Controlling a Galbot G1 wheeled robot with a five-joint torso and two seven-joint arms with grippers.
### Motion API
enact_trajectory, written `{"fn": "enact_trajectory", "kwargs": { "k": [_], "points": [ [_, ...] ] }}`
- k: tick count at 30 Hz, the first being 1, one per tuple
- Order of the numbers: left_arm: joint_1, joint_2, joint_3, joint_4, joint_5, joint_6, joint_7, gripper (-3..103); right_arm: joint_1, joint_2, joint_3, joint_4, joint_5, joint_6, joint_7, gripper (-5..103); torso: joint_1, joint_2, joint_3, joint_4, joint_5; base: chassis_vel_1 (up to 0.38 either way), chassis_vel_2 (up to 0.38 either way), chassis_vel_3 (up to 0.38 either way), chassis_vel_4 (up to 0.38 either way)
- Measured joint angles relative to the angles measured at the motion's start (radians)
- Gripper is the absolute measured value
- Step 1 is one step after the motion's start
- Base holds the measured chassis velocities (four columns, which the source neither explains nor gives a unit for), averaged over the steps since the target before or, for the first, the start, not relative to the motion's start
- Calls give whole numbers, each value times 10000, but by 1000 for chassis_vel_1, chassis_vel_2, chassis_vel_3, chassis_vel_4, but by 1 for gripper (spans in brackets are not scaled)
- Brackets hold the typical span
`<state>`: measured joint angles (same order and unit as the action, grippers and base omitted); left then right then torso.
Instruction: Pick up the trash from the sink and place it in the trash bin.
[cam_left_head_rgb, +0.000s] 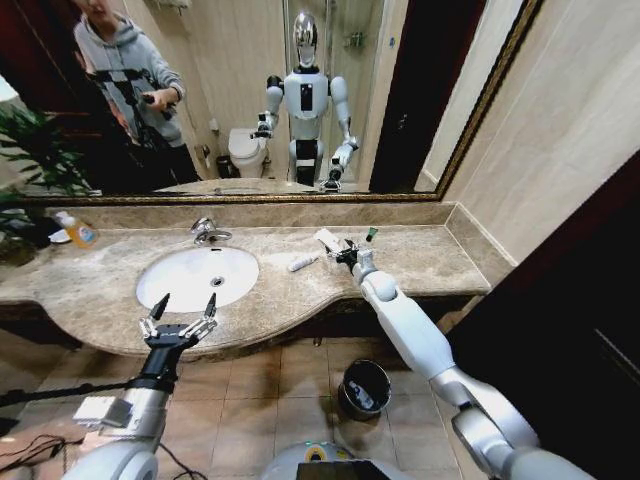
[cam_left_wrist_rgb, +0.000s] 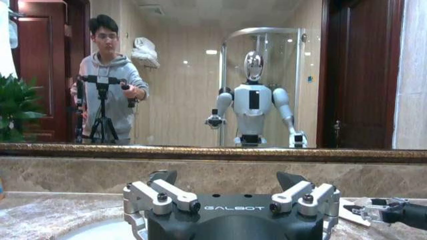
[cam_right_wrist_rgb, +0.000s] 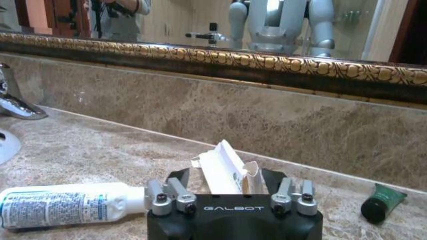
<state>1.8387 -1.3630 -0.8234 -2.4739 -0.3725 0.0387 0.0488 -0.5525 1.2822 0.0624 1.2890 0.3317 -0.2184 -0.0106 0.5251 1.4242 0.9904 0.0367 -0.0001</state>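
My right gripper (cam_left_head_rgb: 343, 250) reaches over the marble counter to the right of the sink (cam_left_head_rgb: 190, 278), open around a flat white packet (cam_right_wrist_rgb: 220, 170) that stands up between its fingers. A white tube (cam_right_wrist_rgb: 67, 204) lies on the counter just beside that gripper, and a small dark-green-capped piece (cam_right_wrist_rgb: 381, 202) lies on its other side. In the head view the tube (cam_left_head_rgb: 303, 262) and the green-capped piece (cam_left_head_rgb: 371, 234) flank the gripper. My left gripper (cam_left_head_rgb: 188, 300) hangs open at the counter's front edge before the basin, holding nothing. The trash bin (cam_left_head_rgb: 364, 388) stands on the tiled floor below my right arm.
A chrome faucet (cam_left_head_rgb: 207, 231) stands behind the basin. An orange-yellow soap bottle (cam_left_head_rgb: 80, 233) and a green plant (cam_left_head_rgb: 30, 150) sit at the counter's far left. A gold-framed mirror (cam_left_head_rgb: 300, 100) backs the counter. A wall closes in on the right.
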Motion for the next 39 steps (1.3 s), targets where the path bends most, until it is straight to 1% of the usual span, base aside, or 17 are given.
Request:
{"fn": "enact_trajectory", "kwargs": {
  "k": [2, 5, 6, 9, 11, 12, 14, 16, 17, 20, 22, 25, 29, 34, 39],
  "points": [
    [0, 0, 0, 0, 0, 0, 0, 100, 0, 6, 3, 0, -2, 3, 0, 74, 0, 0, 0, 0, 0, 0, 0, 0, 0],
    [0, 0, 0, 0, 0, 0, 0, 100, -32, 20, 38, 10, -17, 8, 6, 62, 0, 0, 0, 1, 0, 0, 0, 0, 0],
    [0, 0, 0, 0, 0, 0, 0, 100, -32, 20, 38, 10, -17, 8, 6, 62, 0, 0, 0, 1, 0, 0, 0, 0, 0],
    [0, 0, 0, 0, 0, 0, 0, 100, -85, 15, 74, 52, -35, 10, 19, 51, 0, 0, 0, 0, 0, 0, 0, 0, 0],
    [0, 0, 0, 0, 0, 0, 0, 100, -92, 12, 83, 64, -37, 10, 23, 51, 0, 0, 0, 0, 0, 0, 0, 0, 0],
    [0, 0, 0, 0, 0, 0, 0, 100, -108, 5, 108, 82, -45, 10, 31, 42, 0, 0, 0, 0, 0, 0, 0, 0, 0],
    [0, 0, 0, 0, 0, 0, 0, 100, -116, 1, 120, 89, -50, 10, 34, 42, 0, 0, 0, 0, 0, 0, 0, 0, 0],
    [0, 0, 0, 0, 0, 0, 0, 100, -150, 23, 178, 102, -91, 9, 46, 27, 0, 0, 0, 0, 0, 0, 0, 0, 0],
    [0, 0, 0, 0, 0, 0, 0, 100, -150, 23, 178, 102, -91, 9, 46, 27, 0, 0, 0, 0, 0, 0, 0, 0, 0],
    [0, 0, 0, 0, 0, 0, 0, 100, -172, 45, 213, 99, -118, 9, 53, 15, 0, 0, 0, 1, 0, 0, 0, 0, 0],
    [0, 0, 0, 0, 0, 0, 0, 100, -182, 46, 222, 99, -121, 9, 54, 15, 0, 0, 0, 0, 0, 0, 0, 0, 0],
    [0, 1, 0, 0, 0, 0, 0, 100, -210, 32, 251, 103, -124, 9, 56, 3, 0, 0, 0, 0, 1, 0, 0, 0, 0],
    [0, 0, 0, 0, 0, 0, 0, 100, -245, -16, 286, 144, -117, 9, 57, 0, 0, 0, 0, 0, 0, 0, 0, 0, 0],
    [-1, 0, 0, 0, 0, 0, 0, 100, -315, -90, 347, 318, -83, 7, 57, 0, 0, 0, 0, 0, 1, 0, 0, 0, 0],
    [0, 0, 0, 0, 0, 0, 0, 100, -640, -286, 514, 912, -87, 63, 64, 0, 0, 0, 0, 2, 1, 0, 0, 0, 0]
  ]
}}
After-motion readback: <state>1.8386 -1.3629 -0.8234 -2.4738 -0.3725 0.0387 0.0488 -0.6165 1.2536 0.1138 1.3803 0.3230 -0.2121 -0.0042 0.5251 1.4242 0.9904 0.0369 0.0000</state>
